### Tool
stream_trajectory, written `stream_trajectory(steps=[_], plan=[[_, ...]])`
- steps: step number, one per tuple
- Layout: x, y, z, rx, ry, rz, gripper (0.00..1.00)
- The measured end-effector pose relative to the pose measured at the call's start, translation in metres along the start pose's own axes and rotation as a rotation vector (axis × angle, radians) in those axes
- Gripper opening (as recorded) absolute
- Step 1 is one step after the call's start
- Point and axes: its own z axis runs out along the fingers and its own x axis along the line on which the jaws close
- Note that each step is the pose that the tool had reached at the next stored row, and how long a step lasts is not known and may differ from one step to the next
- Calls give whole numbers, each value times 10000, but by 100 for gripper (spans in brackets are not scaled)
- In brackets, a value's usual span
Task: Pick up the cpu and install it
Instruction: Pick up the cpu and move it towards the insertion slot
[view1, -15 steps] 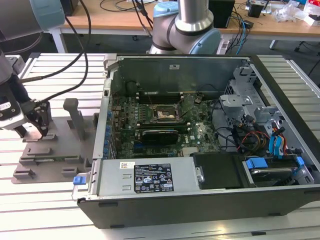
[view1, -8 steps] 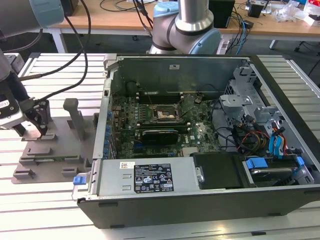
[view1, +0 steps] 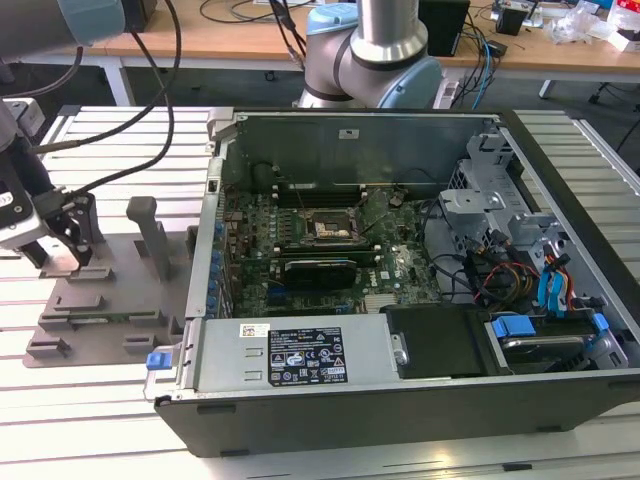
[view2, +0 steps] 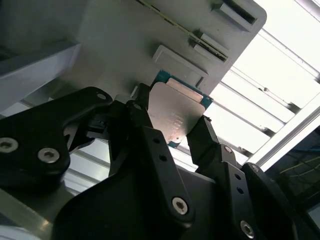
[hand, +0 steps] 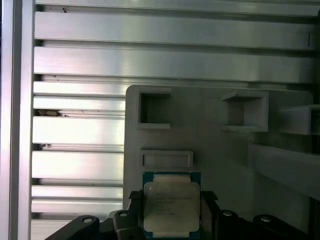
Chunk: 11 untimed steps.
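Note:
The cpu (view2: 176, 111) is a flat square chip with a silver-grey metal top and a teal edge. It sits between the two black fingers of my gripper (view2: 173, 116), which press on its opposite edges. In the first wrist view the cpu (hand: 171, 207) is held above the grey plastic tray (hand: 220, 160), with the gripper (hand: 171, 198) shut on it. In the exterior view my gripper (view1: 62, 255) hangs over the tray (view1: 110, 305) at the exterior view's left, well away from the motherboard socket (view1: 328, 228) inside the open computer case (view1: 400, 400).
The tray has raised posts (view1: 150, 232) and small pockets (hand: 155, 109). Cables (view1: 130, 130) run from my wrist across the slatted aluminium table (view1: 100, 420). The arm's base (view1: 372, 60) stands behind the case. Drive cages and wiring (view1: 520, 270) fill the case on the exterior view's right.

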Motion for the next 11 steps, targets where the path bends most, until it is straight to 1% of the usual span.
stream_trajectory(steps=[7,11], plan=[[-2,-1,-75,0,1,0,55],[-3,-1,-104,-1,0,0,55]])
